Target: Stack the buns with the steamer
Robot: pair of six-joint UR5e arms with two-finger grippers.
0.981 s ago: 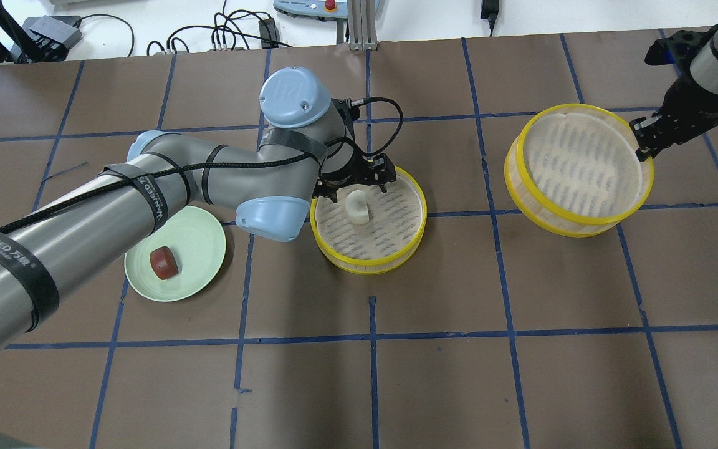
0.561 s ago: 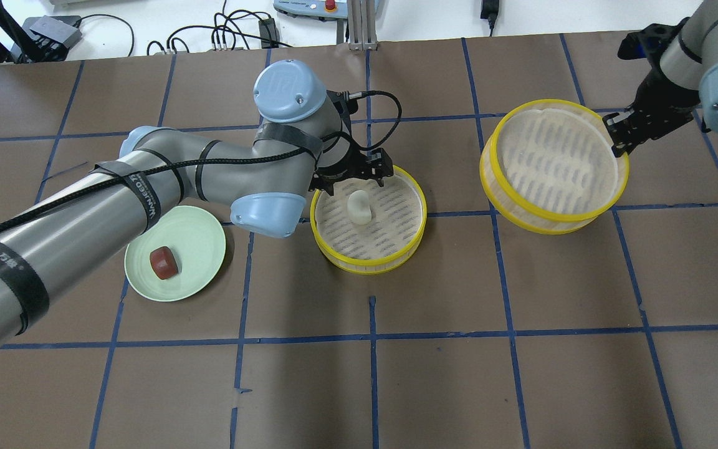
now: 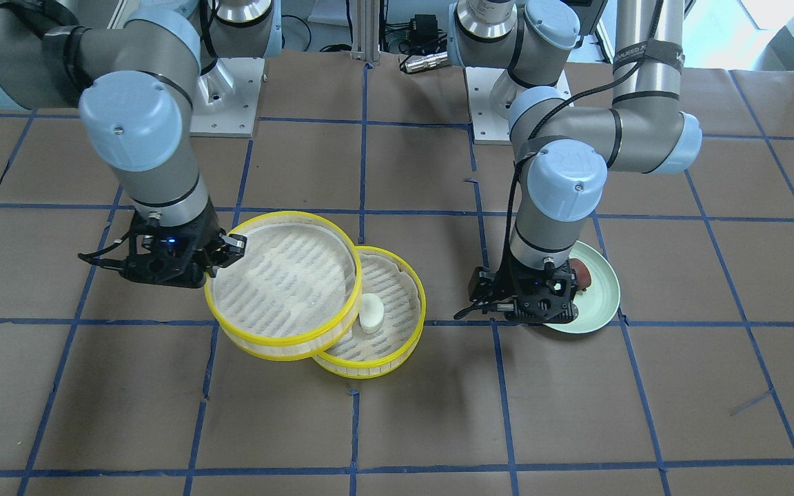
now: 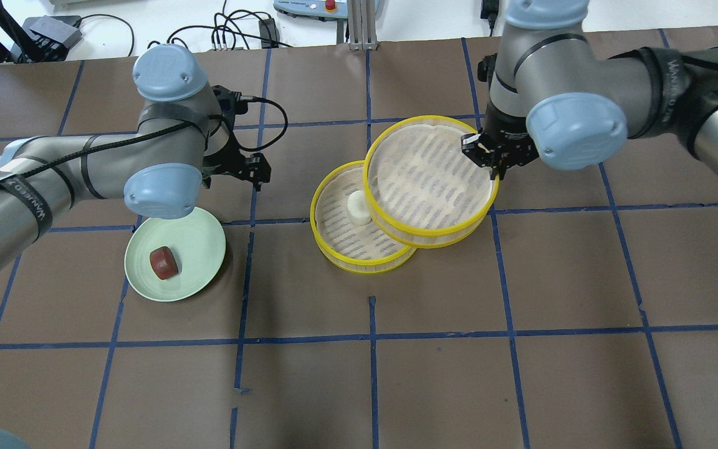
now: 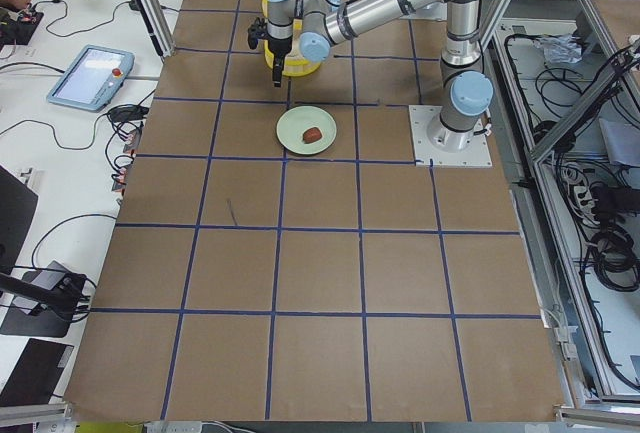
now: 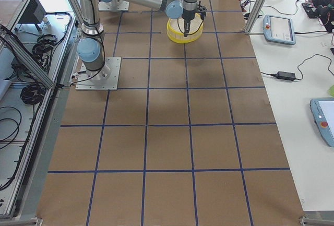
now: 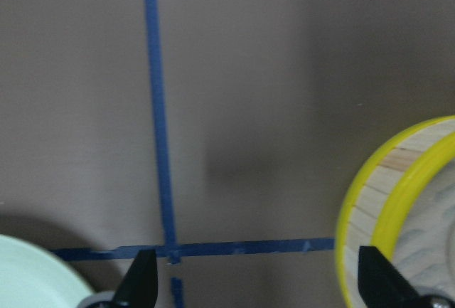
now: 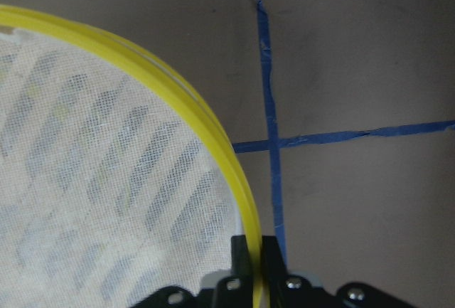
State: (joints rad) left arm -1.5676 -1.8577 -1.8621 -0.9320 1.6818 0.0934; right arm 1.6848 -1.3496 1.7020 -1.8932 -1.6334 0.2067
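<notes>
**Fig.** R tool [image 8: 254,255] is closed thin on the rim of the upper steamer tier [image 4: 430,181], held off-centre over the lower tier [image 4: 346,249] w/ white bun [image 4: 358,207]. L tool [image 7: 259,283] is wide open and empty, near the plate [image 4: 203,249] w/ red bun [image 4: 164,262]. Risk: w/ a one-sided rim grip, the tier may tilt, slip or seat askew.

Left tool [image 7: 259,284] fingers spread wide; right tool [image 8: 254,251] in tight pinch.

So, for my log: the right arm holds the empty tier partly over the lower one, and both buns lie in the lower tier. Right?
No: only the white bun lies in the lower tier; the overhead view shows the brown bun on the green plate. The right jaws grip the empty tier.
</notes>
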